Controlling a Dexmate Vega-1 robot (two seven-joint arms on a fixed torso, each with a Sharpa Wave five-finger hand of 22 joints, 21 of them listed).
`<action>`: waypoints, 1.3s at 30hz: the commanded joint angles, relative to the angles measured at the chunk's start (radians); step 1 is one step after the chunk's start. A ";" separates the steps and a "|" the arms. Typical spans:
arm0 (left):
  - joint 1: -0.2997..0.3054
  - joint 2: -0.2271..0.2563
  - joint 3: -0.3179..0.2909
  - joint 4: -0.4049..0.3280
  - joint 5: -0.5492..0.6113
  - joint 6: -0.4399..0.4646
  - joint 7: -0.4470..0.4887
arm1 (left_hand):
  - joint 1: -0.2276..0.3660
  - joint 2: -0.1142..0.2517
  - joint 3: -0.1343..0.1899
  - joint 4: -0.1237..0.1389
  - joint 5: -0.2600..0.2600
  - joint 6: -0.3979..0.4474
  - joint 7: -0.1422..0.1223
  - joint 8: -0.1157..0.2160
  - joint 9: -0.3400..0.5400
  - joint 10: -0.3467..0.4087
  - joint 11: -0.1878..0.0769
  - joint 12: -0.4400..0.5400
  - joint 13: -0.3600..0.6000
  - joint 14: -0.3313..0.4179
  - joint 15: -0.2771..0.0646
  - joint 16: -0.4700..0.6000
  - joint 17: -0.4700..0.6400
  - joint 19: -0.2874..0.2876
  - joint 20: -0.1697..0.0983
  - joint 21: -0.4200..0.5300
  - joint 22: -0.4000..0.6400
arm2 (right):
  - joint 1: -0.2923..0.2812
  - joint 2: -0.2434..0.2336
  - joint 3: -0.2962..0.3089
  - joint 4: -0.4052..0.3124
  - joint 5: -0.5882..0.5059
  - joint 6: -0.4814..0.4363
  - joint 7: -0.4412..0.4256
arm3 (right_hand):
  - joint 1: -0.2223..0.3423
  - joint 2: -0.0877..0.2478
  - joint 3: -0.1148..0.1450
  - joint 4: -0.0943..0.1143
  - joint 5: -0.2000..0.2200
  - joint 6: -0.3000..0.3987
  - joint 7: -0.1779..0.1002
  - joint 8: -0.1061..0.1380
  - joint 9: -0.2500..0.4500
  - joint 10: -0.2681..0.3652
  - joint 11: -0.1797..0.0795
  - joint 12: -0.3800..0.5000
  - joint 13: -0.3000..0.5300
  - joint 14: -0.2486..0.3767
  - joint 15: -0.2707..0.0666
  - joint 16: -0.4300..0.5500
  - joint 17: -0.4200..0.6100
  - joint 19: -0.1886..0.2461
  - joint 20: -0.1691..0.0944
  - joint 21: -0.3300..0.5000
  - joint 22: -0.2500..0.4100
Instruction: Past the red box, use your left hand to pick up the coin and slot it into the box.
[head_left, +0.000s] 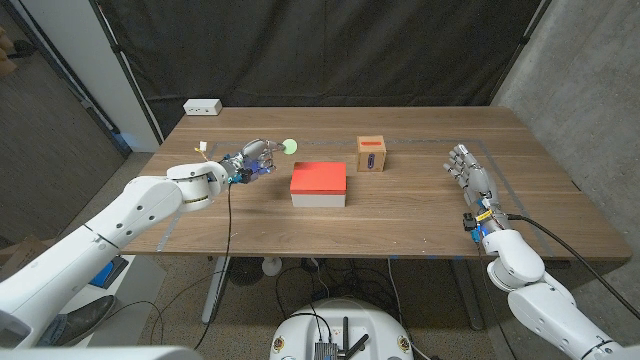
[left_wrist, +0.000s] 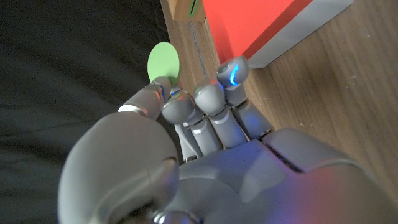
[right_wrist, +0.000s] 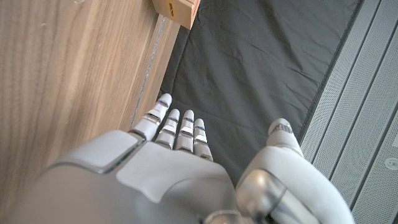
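Hands first: right hand (head_left: 468, 172) is waiting near the table's (head_left: 420, 225) right edge, fingers straight and apart, holding nothing. Red box (head_left: 319, 183) is sitting mid-table w/ bare wood all round. Left hand (head_left: 252, 159) is pinching the green coin (head_left: 290, 147) at its fingertips, just left of and beyond the red box; slotted wooden box (head_left: 371, 154) is standing farther right.

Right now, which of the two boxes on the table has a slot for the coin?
The small brown wooden box, which has a dark slot below a red patch on its front. The flat red-topped box nearer the table's front edge shows no opening.
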 joint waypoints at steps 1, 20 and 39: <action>-0.013 -0.062 0.042 0.030 0.098 -0.063 -0.040 | 0.013 0.000 0.011 -0.002 -0.002 0.048 0.045 -0.006 0.000 -0.003 -0.002 0.009 0.002 -0.003 -0.001 -0.006 -0.002 -0.008 -0.052 0.007 -0.003 | -0.006 0.022 -0.022 0.006 0.002 0.009 0.011 | 0.004 0.004 -0.004 -0.001 0.001 0.013 0.001 0.004 0.006 0.013 0.002 0.004 0.005 0.012 -0.001 0.002 0.001 0.004 -0.001 0.006 0.003; -0.050 -0.064 0.055 -0.020 0.289 -0.075 0.047 | 0.001 -0.001 0.020 -0.001 -0.001 0.053 0.042 -0.004 -0.001 -0.002 -0.001 0.014 0.007 0.000 -0.001 -0.006 0.007 -0.013 -0.052 0.027 0.001 | -0.066 0.019 0.027 -0.047 -0.046 0.033 -0.031 | 0.005 0.007 -0.004 -0.001 0.001 0.016 0.000 0.004 0.006 0.019 -0.004 0.005 0.005 0.014 -0.002 0.002 0.001 0.007 -0.002 0.006 0.003; -0.120 -0.103 0.137 -0.051 0.587 -0.046 0.092 | 0.001 -0.007 0.025 -0.001 -0.001 0.065 0.042 -0.003 -0.010 0.001 -0.002 0.025 0.012 0.009 0.000 0.003 0.014 -0.006 -0.052 0.042 0.000 | -0.055 0.049 0.019 -0.037 -0.064 0.070 -0.015 | 0.007 0.011 -0.003 -0.002 0.002 0.021 -0.001 0.004 0.006 0.026 -0.007 0.006 0.005 0.020 -0.010 0.004 0.000 0.013 -0.005 0.008 0.003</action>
